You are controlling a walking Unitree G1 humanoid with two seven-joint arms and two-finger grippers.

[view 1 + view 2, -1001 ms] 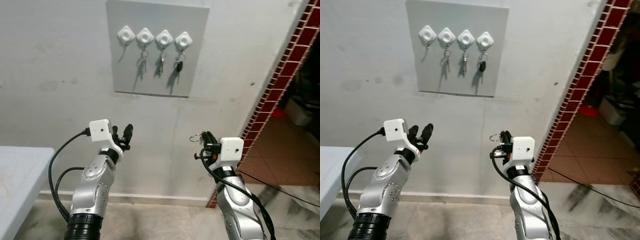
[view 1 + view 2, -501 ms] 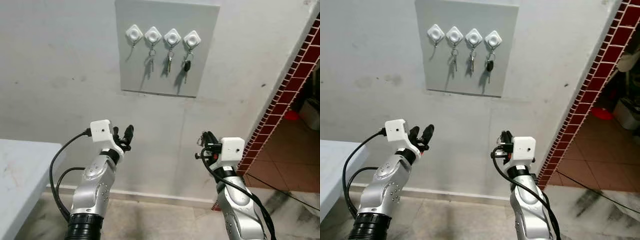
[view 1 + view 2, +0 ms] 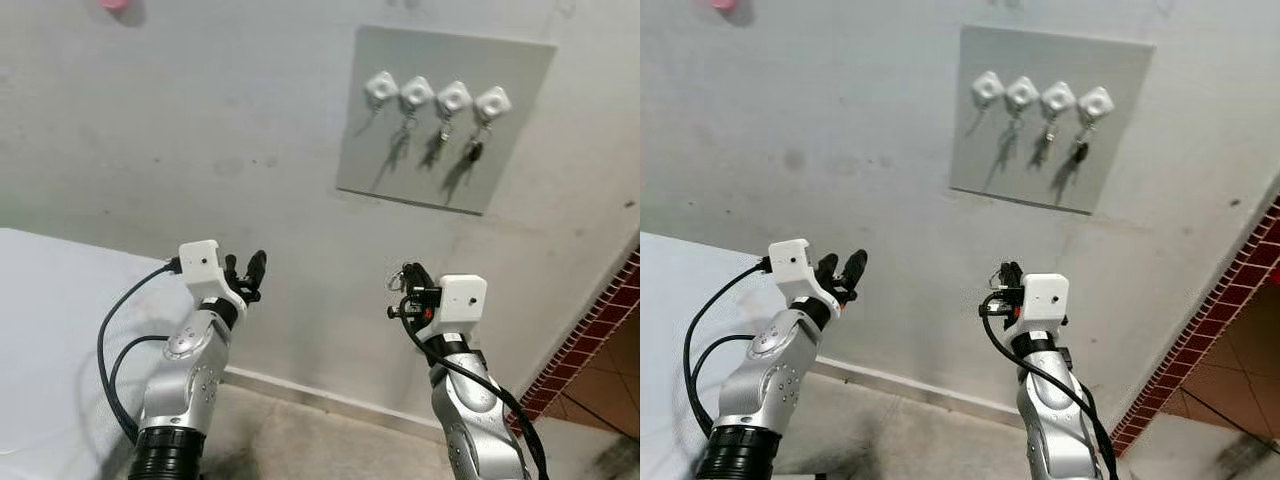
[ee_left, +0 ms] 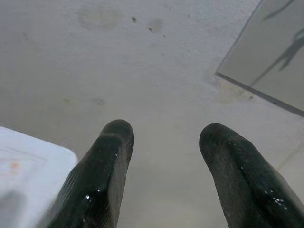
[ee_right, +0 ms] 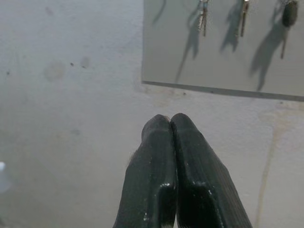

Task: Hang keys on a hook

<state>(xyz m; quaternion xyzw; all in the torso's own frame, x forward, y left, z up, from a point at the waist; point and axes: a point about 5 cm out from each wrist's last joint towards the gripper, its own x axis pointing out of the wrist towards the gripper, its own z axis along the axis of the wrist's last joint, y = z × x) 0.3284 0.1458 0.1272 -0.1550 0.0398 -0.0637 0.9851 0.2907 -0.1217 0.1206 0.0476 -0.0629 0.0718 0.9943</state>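
- Head view swung since a second earlier: hook board (image 3: 445,120) sat up-right, leftmost hook (image 3: 381,86) bare.
- My right pincer (image 3: 404,288) clenched keys (image 3: 397,280); left pincer (image 3: 245,272) gaped.

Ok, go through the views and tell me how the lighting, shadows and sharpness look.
Left eye view: slightly motion-blurred and evenly lit; hanging keys cast long slanting shadows down the grey board. Right wrist view: the shut right claw is soft up close, with gloss; the shadows behind stay crisp. Left wrist view: the open left claw shows small highlights; the wall is flat-lit.
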